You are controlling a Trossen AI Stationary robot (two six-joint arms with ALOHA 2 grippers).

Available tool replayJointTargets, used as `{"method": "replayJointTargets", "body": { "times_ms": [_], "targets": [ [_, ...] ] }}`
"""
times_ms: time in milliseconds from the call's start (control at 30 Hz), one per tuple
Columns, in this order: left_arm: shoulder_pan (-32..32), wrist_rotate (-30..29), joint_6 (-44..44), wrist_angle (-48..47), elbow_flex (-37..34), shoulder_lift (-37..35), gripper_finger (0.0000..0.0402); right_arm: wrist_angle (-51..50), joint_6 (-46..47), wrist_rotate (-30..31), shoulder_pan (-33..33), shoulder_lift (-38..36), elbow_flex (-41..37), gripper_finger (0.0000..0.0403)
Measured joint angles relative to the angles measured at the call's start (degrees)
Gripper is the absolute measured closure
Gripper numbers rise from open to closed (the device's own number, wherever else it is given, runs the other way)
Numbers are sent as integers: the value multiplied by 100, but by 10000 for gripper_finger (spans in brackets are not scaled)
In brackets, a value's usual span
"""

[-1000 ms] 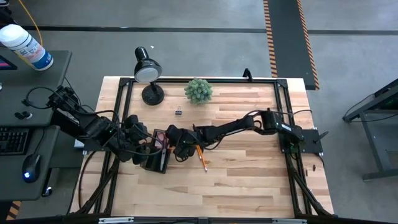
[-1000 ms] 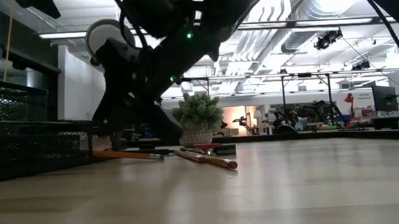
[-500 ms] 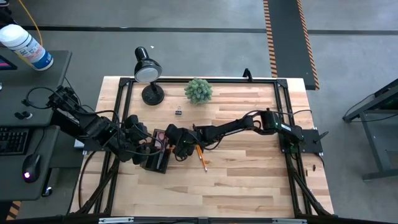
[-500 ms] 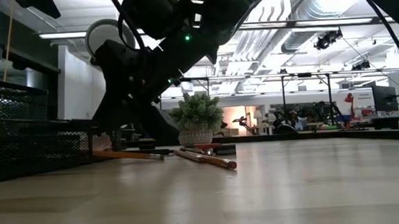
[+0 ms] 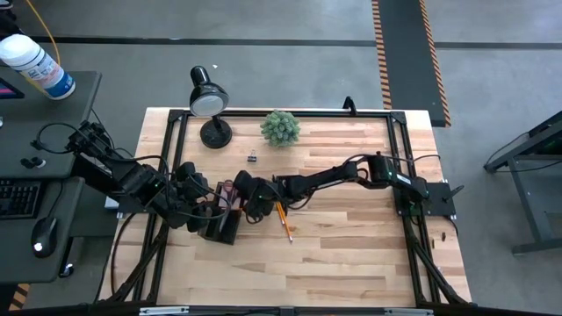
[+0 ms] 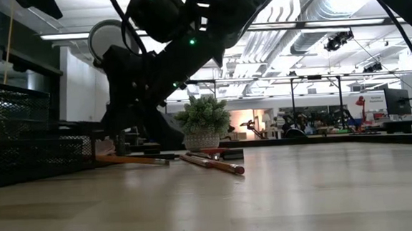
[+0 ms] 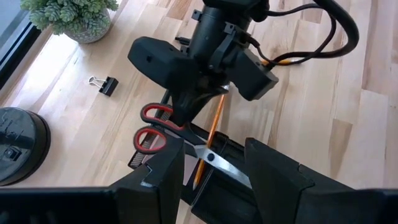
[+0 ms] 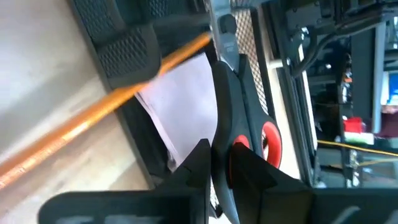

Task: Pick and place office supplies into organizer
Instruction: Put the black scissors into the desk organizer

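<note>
A wooden table [image 5: 351, 254] seen from above, with two dark robot arms meeting near its left side. A black mesh organizer [image 5: 224, 226] sits there, holding a pale pink sticky-note pad [image 8: 180, 106]. The right gripper [image 5: 239, 195] reaches across the table to the organizer, its jaws closed on the handle of the red-handled scissors [image 7: 163, 127], which lie across the organizer's top with the blades pointing over it. A yellow-orange pencil [image 7: 210, 134] leans against the organizer beside the scissors. The left gripper [image 7: 214, 163] hovers at the organizer's other side, its jaws apart and holding nothing. Another pencil [image 5: 283, 219] lies on the table just right of the organizer. Farther back stand a small black binder clip [image 5: 251, 158], a green spiky plant [image 5: 279, 127] and a black desk lamp [image 5: 209, 104].
</note>
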Motion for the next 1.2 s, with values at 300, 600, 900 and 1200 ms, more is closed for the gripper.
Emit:
{"method": "replayJointTargets", "body": {
  "times_ms": [300, 600, 900, 1200],
  "targets": [
    [0, 0, 0, 0, 0, 0, 247, 72, -496, 853, 113, -40, 0, 371],
    [0, 2, 0, -4, 0, -2, 247, 90, -813, 1330, 219, -386, -7, 371],
    [1, 162, 19, -18, 9, -25, 247, -98, -1053, 1743, 441, -787, -1, 371],
    [0, -69, 207, -271, 1089, -28, 247, 993, -2101, 2098, 824, -796, -2, 371]
  ]
}}
